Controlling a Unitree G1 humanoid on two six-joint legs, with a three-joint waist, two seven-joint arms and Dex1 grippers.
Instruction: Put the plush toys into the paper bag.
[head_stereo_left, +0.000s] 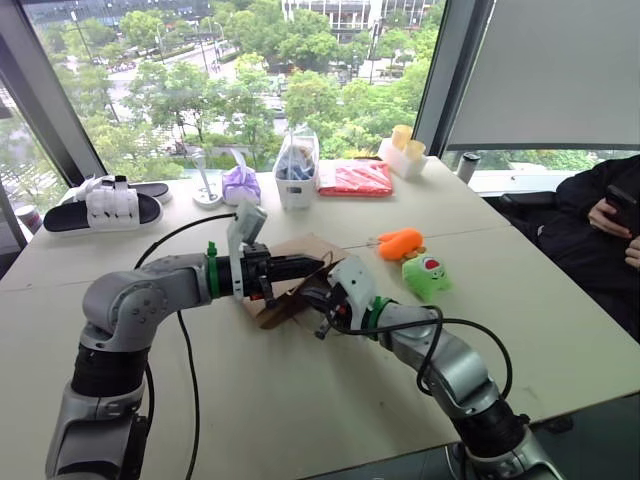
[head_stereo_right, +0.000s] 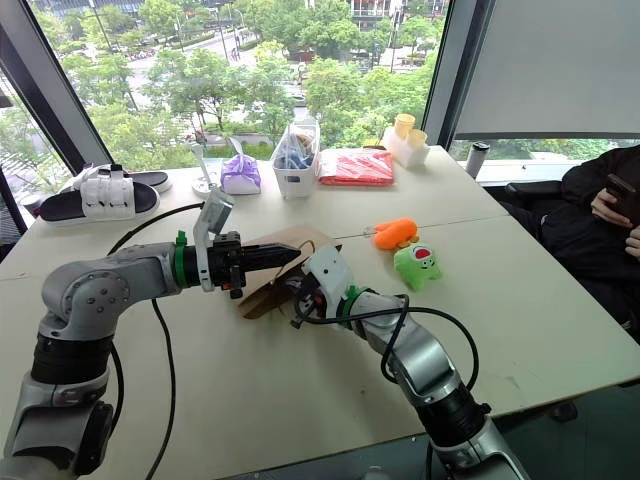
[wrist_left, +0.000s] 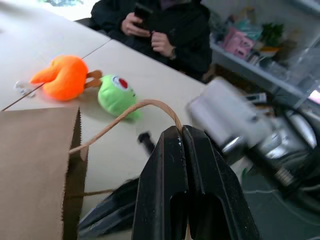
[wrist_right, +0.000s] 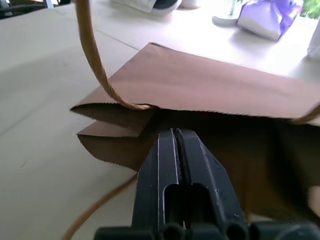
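The brown paper bag lies flat on the table's middle, its mouth toward the toys. My left gripper reaches level across the bag and is shut on its thin loop handle, which is pulled up off the bag. Just in front, my right gripper is shut, with its tips at the bag's mouth under the raised upper panel. The orange plush toy and the lime green plush toy lie side by side on the table to the right of the bag, away from both grippers.
Along the window edge stand black-and-white slippers, a purple pouch, a clear bag of blue items, a red packet and yellow cups. A person in black sits at the right. A black cable crosses the near table.
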